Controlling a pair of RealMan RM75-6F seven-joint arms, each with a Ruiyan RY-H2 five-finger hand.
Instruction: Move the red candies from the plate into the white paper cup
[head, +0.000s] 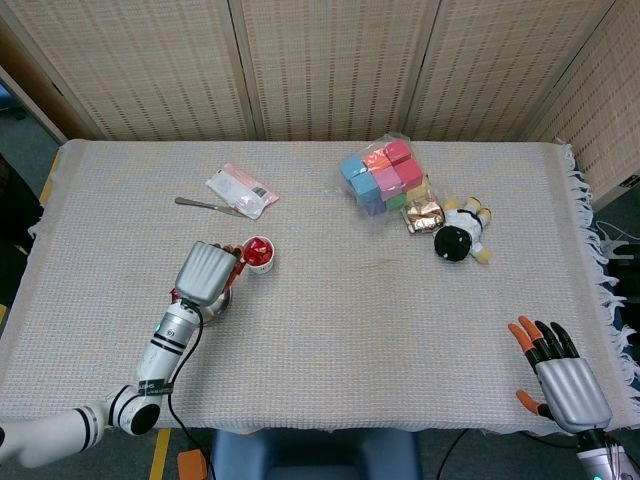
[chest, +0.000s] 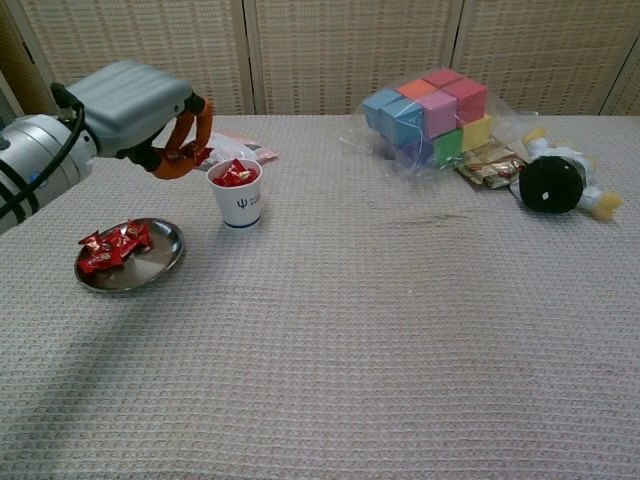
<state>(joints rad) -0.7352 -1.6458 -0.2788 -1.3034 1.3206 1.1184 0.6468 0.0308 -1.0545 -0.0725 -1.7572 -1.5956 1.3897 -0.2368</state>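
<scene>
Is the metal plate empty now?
No, red candies lie on the plate in the chest view.

left hand: raised, fingers curled, pinching something red | right hand: low, fingers spread
</scene>
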